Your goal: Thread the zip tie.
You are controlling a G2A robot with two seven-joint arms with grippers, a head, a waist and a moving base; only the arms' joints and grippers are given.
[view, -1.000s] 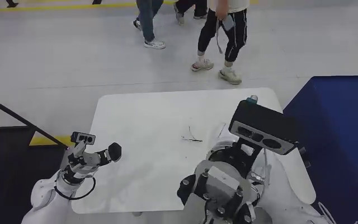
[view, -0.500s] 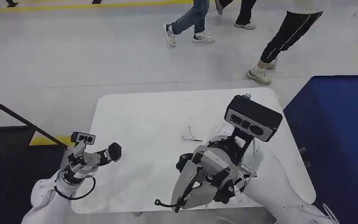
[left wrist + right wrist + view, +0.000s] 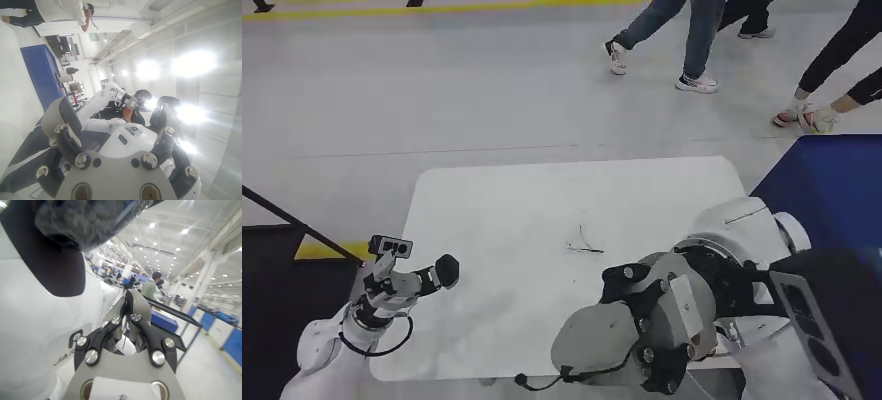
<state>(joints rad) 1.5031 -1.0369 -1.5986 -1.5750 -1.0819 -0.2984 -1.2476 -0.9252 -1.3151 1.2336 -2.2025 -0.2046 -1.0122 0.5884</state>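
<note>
A thin black zip tie (image 3: 126,308) is pinched between the fingertips of my right gripper (image 3: 128,294), and its loose strand (image 3: 123,340) hangs down between the fingers. The right arm (image 3: 642,335) is raised high over the table's near right part. In the left wrist view the right gripper (image 3: 137,103) shows far off with a person's hand (image 3: 127,112) close under it; I cannot tell whether they touch. More thin dark zip ties (image 3: 583,245) lie mid-table. My left gripper (image 3: 420,258) is open and empty over the table's left edge.
The white table (image 3: 502,200) is bare around the loose ties. A blue cabinet (image 3: 832,180) stands at the right, and a black rail (image 3: 292,225) runs at the left. The end of the held black zip tie sticks out near the front edge.
The right arm has turned its gripper, its black wrist box now at the lower right. The left arm has kept still.
</note>
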